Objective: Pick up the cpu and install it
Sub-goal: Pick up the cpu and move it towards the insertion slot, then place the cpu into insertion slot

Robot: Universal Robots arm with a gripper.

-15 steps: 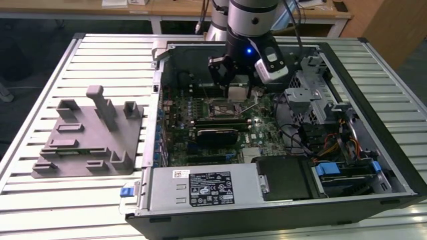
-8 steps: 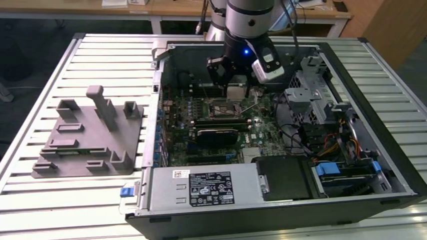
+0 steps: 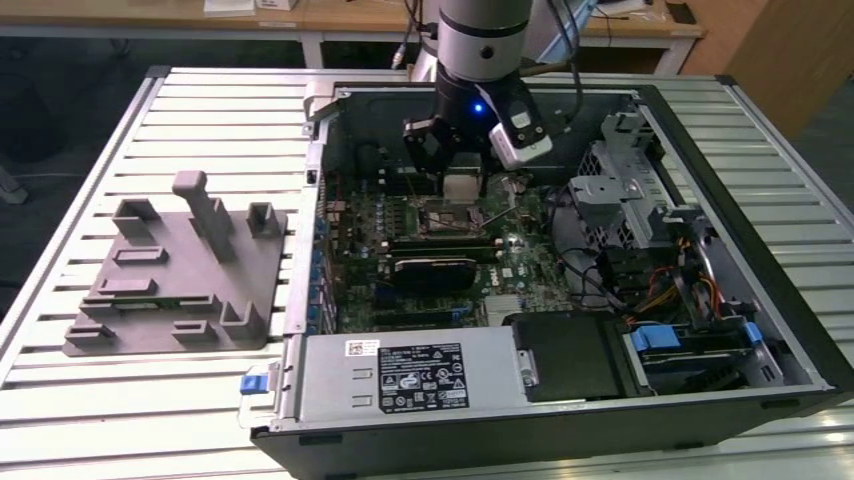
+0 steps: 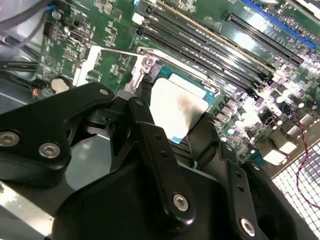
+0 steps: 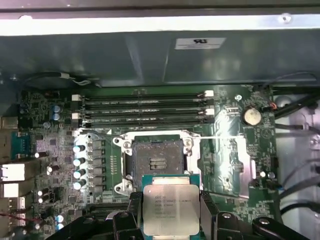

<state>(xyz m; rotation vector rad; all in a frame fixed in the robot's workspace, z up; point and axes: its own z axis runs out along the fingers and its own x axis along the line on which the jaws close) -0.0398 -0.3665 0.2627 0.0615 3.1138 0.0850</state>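
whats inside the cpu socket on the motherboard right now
Nothing is seated in the socket: the first wrist view shows its dark contact bed with a small cluster of parts at the centre. The cpu, held in the gripper, covers one edge of the socket's frame.

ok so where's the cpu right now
In the first wrist view the cpu is held in the claw over the motherboard, right beside the open socket, not yet in it.

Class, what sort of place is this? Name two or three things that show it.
Probably a robotics lab: an open PC case lies on a slatted table, and the gripper holds the cpu near the empty socket.
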